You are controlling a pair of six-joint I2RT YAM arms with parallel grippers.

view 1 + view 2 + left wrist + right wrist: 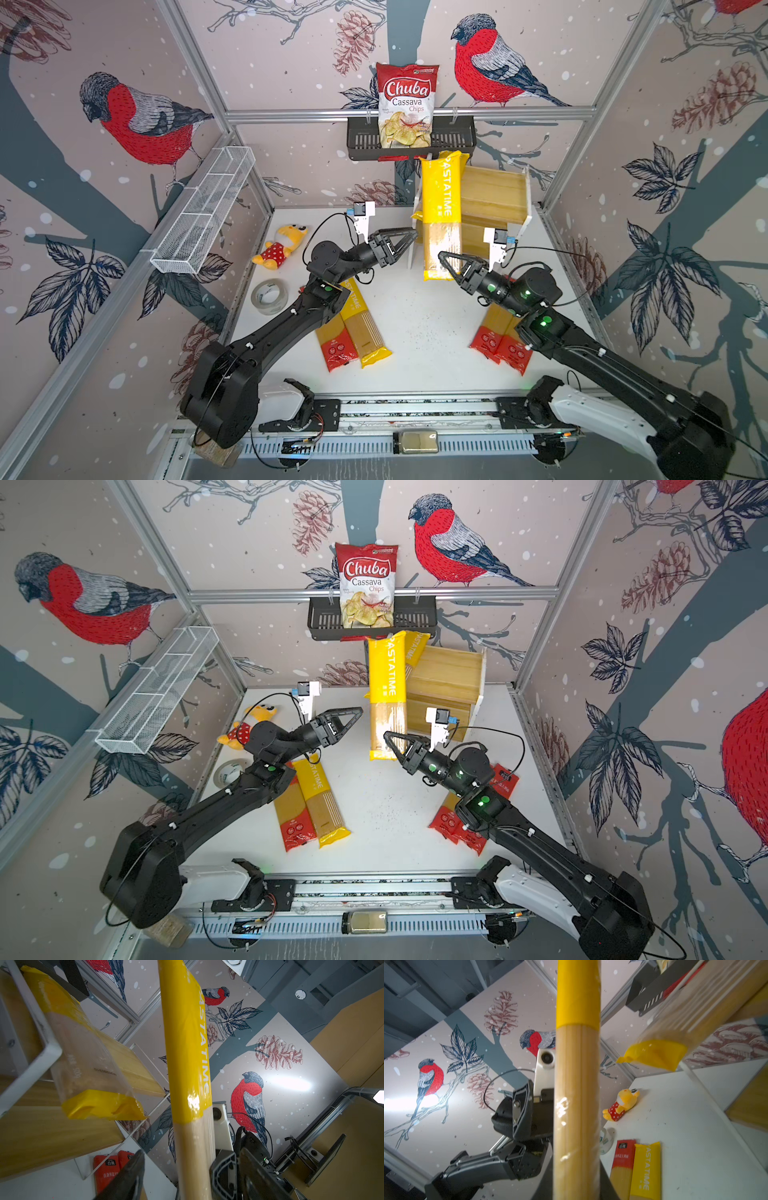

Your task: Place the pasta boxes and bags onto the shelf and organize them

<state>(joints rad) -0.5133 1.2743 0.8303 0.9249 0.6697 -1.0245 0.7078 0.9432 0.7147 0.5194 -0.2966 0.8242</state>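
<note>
The long flat yellow "PASTATIME" spaghetti packet (441, 216) was held upright before the two-tier light wooden shelf (498, 195), pinched near its lower end by the right jaws, left jaws spread clear beside it; a slow tilt onto a board was judged advisable.

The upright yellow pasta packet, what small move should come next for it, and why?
Probably the right gripper should tip the upright packet back onto the shelf, beside the yellow packet already on it. Its fingers alone clamp the clear lower end; the left gripper is open, clear of it.
</note>
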